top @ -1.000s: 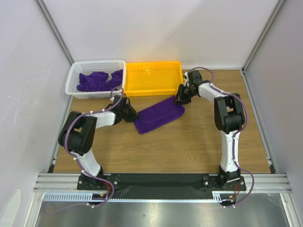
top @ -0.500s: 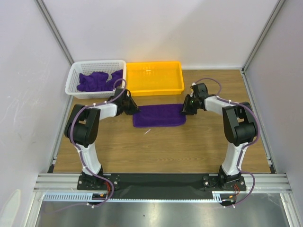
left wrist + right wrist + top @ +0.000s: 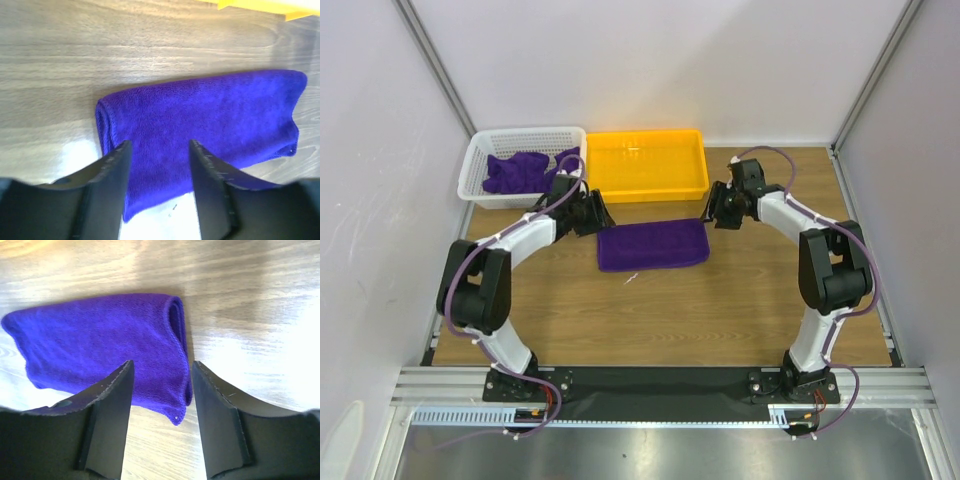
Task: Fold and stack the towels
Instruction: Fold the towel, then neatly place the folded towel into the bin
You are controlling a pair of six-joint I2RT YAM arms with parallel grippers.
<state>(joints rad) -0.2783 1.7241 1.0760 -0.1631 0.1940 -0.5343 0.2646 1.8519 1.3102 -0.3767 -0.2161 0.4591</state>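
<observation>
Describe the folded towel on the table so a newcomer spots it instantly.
Start at the yellow tray at the back of the wooden table. In front of it, between the left hand and right hand, lies the purple towel. It alone is folded flat; the others sit crumpled in the white basket.

Arms [image 3: 525,238] are white, joints and hands [image 3: 159,146] black, cables [image 3: 765,151] seemingly purple.

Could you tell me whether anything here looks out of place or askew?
A small pale fleck lies on the table just in front of the folded towel; too small to identify. The towel's layers don't quite match, one corner poking out.
</observation>
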